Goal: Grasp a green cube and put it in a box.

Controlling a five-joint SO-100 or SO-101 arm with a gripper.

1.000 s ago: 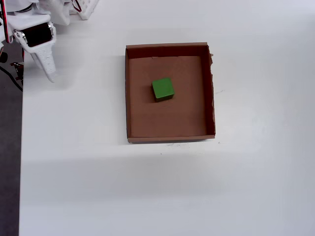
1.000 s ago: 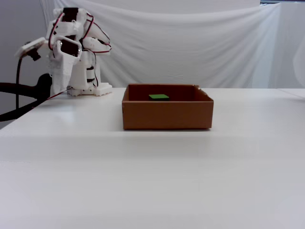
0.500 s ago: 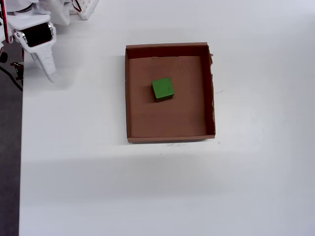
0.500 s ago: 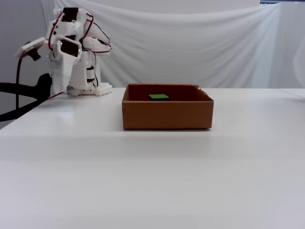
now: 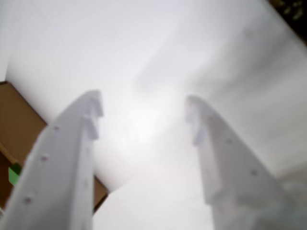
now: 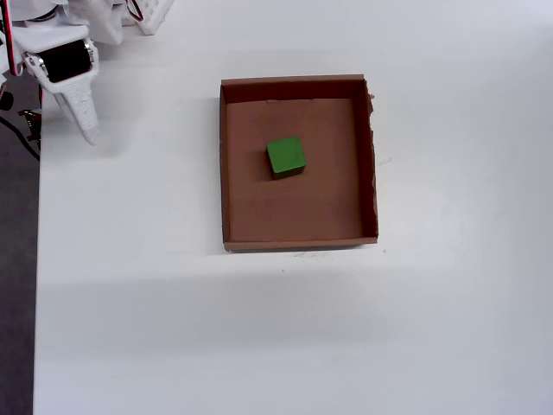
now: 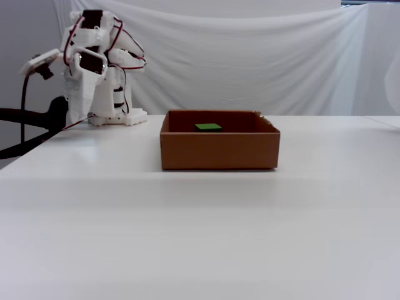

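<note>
Green cube [image 6: 285, 156] lies inside box [image 6: 299, 245]; end effector [image 5: 142, 112], fingers apart and empty, parked well clear, so only a stray re-approach could disturb it.

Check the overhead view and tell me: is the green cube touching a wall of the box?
No. The green cube sits near the middle of the box, with bare cardboard floor on every side.

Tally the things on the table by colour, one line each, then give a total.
Green: 1, the cube
Brown: 1, the box
White: 1, the arm, its pincer open and empty
Total: 3
</note>
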